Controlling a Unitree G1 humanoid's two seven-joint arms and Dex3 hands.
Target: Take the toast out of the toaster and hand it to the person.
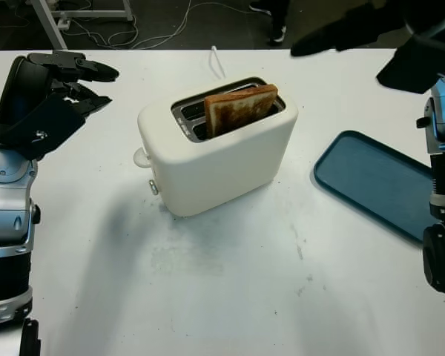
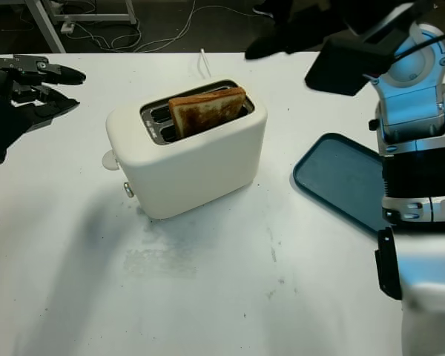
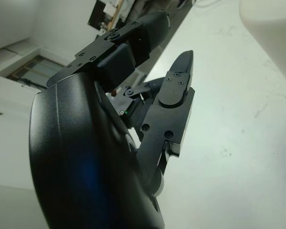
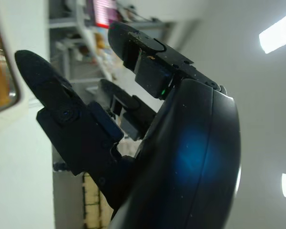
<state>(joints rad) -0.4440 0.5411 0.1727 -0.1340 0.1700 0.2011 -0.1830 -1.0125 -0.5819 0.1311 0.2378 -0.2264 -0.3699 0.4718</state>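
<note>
The lower part of the browned slice of toast (image 1: 239, 108) is hidden inside the slot of the cream plastic toaster (image 1: 215, 148). The flat blue tray (image 1: 374, 182) is cut off at the picture's right edge behind the robot's arm. The black right hand (image 2: 304, 33) is blurred at the table's far edge.

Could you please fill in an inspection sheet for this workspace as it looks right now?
Surface: white table, faintly scuffed in front of the toaster.
Job's things: cream toaster at centre; toast upright in one slot, top sticking out.
Clutter: blue tray right of the toaster, nothing on it.
Hands: left hand open, raised left of the toaster; right hand open, raised beyond it.
Cables: white cord behind the toaster; floor cables.
Surroundings: dark floor, person's shoes.
</note>
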